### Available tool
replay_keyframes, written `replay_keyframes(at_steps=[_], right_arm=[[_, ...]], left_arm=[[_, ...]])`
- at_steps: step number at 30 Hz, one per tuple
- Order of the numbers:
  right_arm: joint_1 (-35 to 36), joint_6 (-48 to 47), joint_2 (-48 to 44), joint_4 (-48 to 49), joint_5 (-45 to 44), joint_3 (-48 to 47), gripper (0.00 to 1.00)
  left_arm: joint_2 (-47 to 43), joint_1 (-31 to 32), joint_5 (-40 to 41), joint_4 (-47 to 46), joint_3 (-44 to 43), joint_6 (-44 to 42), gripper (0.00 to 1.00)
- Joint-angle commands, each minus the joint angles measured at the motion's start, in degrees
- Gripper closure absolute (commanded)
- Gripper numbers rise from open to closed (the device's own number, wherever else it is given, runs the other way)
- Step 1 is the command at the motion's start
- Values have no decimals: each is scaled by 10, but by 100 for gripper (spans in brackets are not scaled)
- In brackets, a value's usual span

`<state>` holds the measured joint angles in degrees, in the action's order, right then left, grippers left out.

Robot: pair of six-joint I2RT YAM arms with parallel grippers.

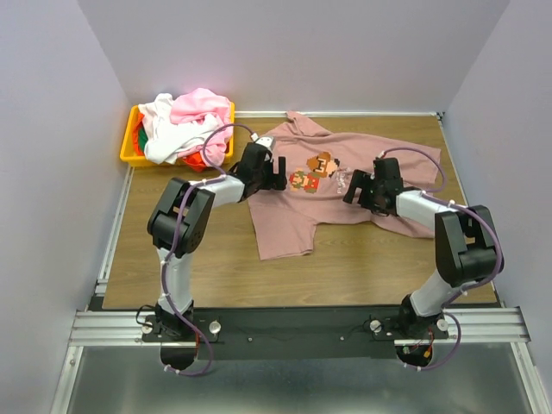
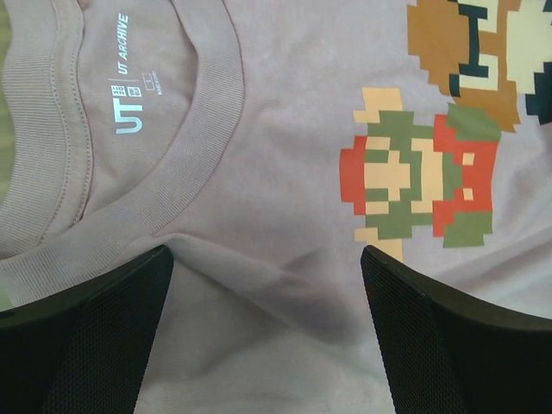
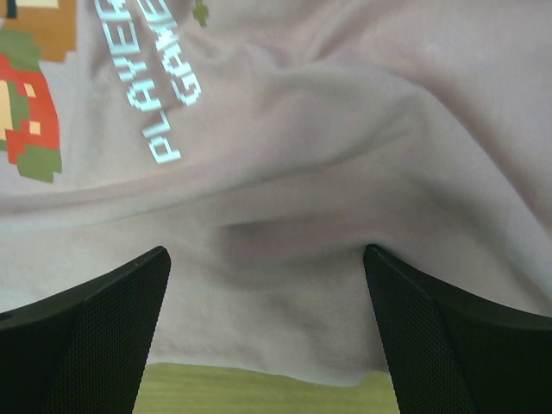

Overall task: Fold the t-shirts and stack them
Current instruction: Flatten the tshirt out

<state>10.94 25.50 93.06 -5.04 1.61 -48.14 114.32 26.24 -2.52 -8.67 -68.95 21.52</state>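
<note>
A dusty mauve-pink t-shirt (image 1: 293, 220) with a pixel-art print (image 1: 317, 170) lies spread and wrinkled on the wooden table. My left gripper (image 1: 274, 178) is open, its fingers pressed down on the cloth just below the collar (image 2: 194, 164), beside the print (image 2: 414, 177). My right gripper (image 1: 355, 191) is open over a raised fold of the shirt (image 3: 302, 224) near its side edge, with the lettering (image 3: 159, 86) to the left. More t-shirts, light pink (image 1: 200, 105), white (image 1: 164, 138), red-orange and green, are heaped in the bin.
A yellow plastic bin (image 1: 131, 153) stands at the back left of the table (image 1: 216, 267). Grey walls close in the left, back and right sides. The metal rail with the arm bases (image 1: 293, 326) runs along the near edge.
</note>
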Motion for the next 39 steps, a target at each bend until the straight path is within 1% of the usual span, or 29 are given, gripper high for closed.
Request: replay_keyframes(at_steps=[1,4,5,8,12,13,14,16,17,19,20,22,23,24,25,26,27,28,29,33,39], right_arm=[[2,3,50,-9,-2,-34,0],[3,3,74,-9,6,-52,0],[2,2,76,-9,6,-56,0],[2,-1,73,-9,11,-61,0],[2,-6,38,-9,13,-55,1],[2,-6,29,-9,11,-51,1],[2,-6,10,-10,11,-44,1],[2,-5,-10,-10,8,-36,1],[2,-5,-23,-11,7,-25,1],[2,-4,-55,-10,1,-14,0],[2,0,-66,-10,-6,-7,1],[2,5,-88,-11,-13,14,0],[2,13,-106,-11,-34,20,0],[3,17,-117,-11,-39,35,0],[2,20,-125,-11,-46,41,0],[2,23,-144,-11,-59,48,0],[2,31,-152,-11,-63,57,0],[2,32,-158,-10,-65,67,0],[2,35,-171,-10,-71,73,0],[3,38,-184,-11,-79,84,0],[2,43,-191,-10,-82,94,0]], left_arm=[[46,-10,-4,71,-56,-31,2],[68,-16,-1,86,-100,-43,2],[67,-16,1,101,-107,-46,2],[55,-16,3,102,-118,-53,2],[-15,-8,21,101,-100,-53,2],[-32,-5,41,100,-81,-51,2],[-70,5,58,98,-69,-46,2],[-112,17,79,95,-20,-41,2],[-153,26,101,90,-1,-32,2],[-194,41,118,90,42,-19,2],[-231,58,135,90,90,-10,2],[-269,74,144,76,139,9,2],[-287,89,149,77,185,29,3],[-325,96,162,81,208,40,3],[-348,103,169,86,230,50,4],[-370,108,175,86,273,82,4],[-419,119,185,104,293,95,6],[-445,123,186,109,310,111,8],[-492,132,185,114,342,134,13],[-568,146,187,148,392,171,19],[-583,154,175,159,429,191,27]])
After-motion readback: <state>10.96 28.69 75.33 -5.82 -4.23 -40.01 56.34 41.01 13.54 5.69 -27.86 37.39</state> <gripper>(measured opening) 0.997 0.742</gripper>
